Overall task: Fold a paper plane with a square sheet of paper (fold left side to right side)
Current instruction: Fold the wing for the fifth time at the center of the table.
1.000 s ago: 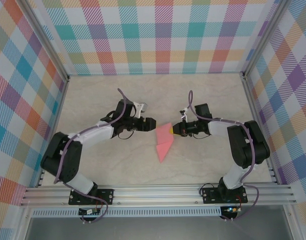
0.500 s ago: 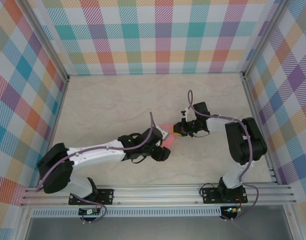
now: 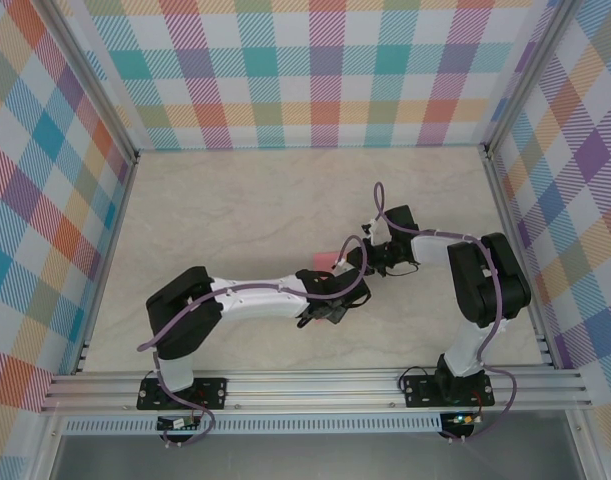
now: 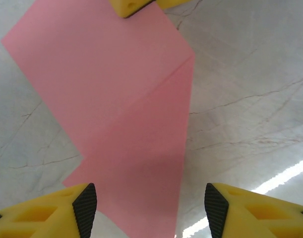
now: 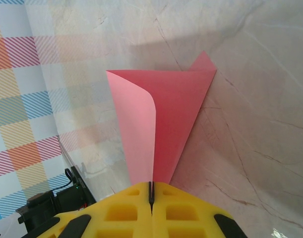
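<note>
The salmon-pink sheet of paper [image 4: 136,114] lies on the marble table, folded into a pointed shape with a diagonal crease. My left gripper [image 4: 150,210] hovers over its narrow end, open, with a black-padded fingertip [image 4: 85,208] on either side and nothing between them. My right gripper [image 5: 152,191] is shut on the paper's [image 5: 178,109] edge, and one flap curls up from the pinch. In the top view the left gripper [image 3: 333,302] and its arm cover most of the paper [image 3: 325,262]. The right gripper [image 3: 353,262] sits just to the right.
Checked walls [image 3: 325,80] close the table on three sides. An aluminium rail [image 3: 315,385] with both arm bases runs along the near edge. The right gripper's yellow tip [image 4: 134,5] shows at the top of the left wrist view. Bare marble [image 3: 215,210] lies at the back left.
My left arm has swung right and down from beside the paper to over it, covering most of it in the top view. Its jaws have narrowed a little. The right gripper stays pinched on the paper.
</note>
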`<state>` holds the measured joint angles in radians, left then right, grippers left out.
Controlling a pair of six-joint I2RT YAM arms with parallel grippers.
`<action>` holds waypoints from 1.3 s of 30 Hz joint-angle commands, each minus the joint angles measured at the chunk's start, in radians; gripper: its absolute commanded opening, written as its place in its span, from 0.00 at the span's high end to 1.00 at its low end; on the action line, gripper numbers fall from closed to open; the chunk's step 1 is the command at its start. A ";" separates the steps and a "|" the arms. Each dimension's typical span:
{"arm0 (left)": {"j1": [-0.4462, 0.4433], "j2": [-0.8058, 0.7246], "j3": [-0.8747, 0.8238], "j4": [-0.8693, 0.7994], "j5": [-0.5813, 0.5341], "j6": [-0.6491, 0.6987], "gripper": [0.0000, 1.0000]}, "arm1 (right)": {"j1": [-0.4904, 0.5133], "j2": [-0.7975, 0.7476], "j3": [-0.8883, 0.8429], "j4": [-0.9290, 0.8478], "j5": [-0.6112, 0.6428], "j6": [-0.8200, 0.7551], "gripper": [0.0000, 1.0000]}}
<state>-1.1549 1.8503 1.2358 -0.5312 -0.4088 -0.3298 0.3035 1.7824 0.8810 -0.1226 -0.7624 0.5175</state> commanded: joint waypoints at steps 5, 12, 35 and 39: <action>-0.038 0.105 0.087 -0.103 -0.074 -0.024 0.50 | 0.008 0.016 0.023 -0.018 -0.011 0.005 1.00; -0.038 0.142 0.109 -0.138 -0.105 -0.046 0.58 | 0.008 0.017 0.024 -0.022 -0.011 0.003 1.00; -0.061 0.179 0.142 -0.136 -0.071 -0.019 0.67 | 0.008 0.031 0.024 -0.027 0.018 0.010 1.00; -0.062 0.181 0.142 -0.136 -0.069 -0.020 0.72 | 0.008 0.029 0.022 -0.029 0.022 0.010 1.00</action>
<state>-1.2015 2.0136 1.3548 -0.6373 -0.4805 -0.3508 0.3035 1.8042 0.8810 -0.1375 -0.7403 0.5175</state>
